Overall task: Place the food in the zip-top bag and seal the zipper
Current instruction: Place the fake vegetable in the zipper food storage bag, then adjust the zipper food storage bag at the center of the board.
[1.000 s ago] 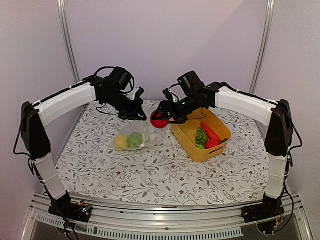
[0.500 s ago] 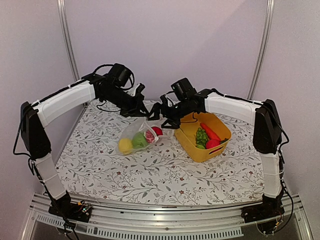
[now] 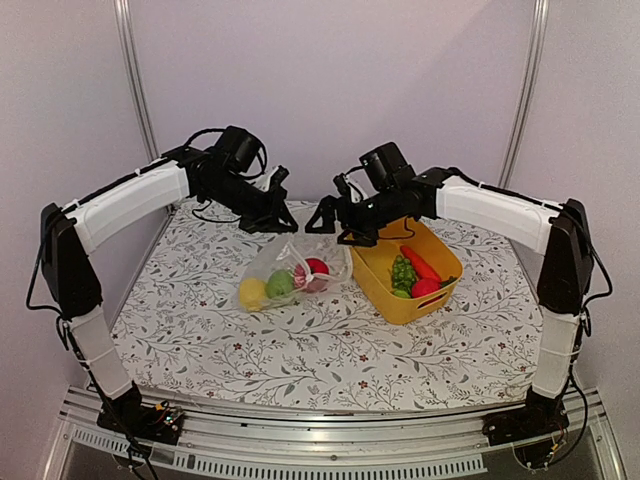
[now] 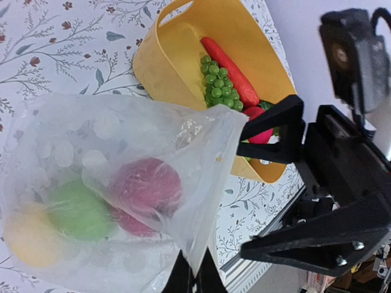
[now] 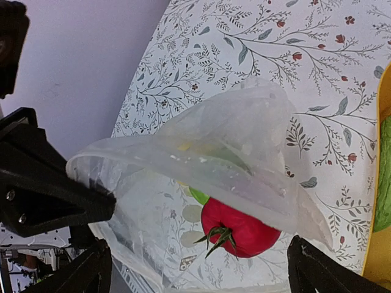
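Note:
The zip-top bag (image 3: 292, 272) lies on the table with its mouth lifted. My left gripper (image 3: 279, 222) is shut on the upper mouth edge (image 4: 194, 276). Its zipper (image 5: 131, 146) is unsealed, the mouth gaping. Inside the bag are a yellow lemon (image 3: 252, 292), a green piece (image 3: 280, 283) and a red fruit (image 5: 241, 229) with a green stalk. My right gripper (image 3: 328, 222) hangs wide open and empty just above the mouth (image 5: 198, 278). More food sits in the yellow tub (image 3: 385, 295): a carrot (image 3: 422, 262), green balls (image 3: 402, 272) and a red piece (image 3: 425, 288).
The yellow tub (image 4: 160, 55) stands right beside the bag, to its right. The two grippers are close together over the bag's mouth. The back wall is just behind them. Flower-patterned tablecloth (image 3: 300, 350) stretches toward the near edge.
My right gripper opened and let go of the red fruit, which dropped into the bag beside the green piece. The right gripper then drew back slightly. The left gripper kept hold of the mouth edge.

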Tool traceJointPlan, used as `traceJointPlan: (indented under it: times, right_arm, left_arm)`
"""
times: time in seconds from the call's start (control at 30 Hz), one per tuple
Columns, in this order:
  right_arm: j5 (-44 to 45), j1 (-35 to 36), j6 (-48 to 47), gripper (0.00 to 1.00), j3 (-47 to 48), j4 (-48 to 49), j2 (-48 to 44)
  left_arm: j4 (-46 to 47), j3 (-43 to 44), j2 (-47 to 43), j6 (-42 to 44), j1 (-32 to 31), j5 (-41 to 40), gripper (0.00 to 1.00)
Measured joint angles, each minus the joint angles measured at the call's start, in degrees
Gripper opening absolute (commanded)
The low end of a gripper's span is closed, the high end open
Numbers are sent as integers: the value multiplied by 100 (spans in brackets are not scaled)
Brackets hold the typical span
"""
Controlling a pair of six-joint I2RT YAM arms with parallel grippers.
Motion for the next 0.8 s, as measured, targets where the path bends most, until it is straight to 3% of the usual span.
traceJointPlan:
  times: [0.23,0.47,0.8]
  right_arm:
    - [636,7,-555,95,-315,-551,-1008]
    - [844,7,-656,79,-608,-903,-664]
    - [793,7,-509,68,-623,-997,-372]
  left_arm:
    - [-11,0,0,7,42,0,0]
    - [-39,0,0,46,46,0,0]
    - [-155,-2,-223,96,101,-9,0]
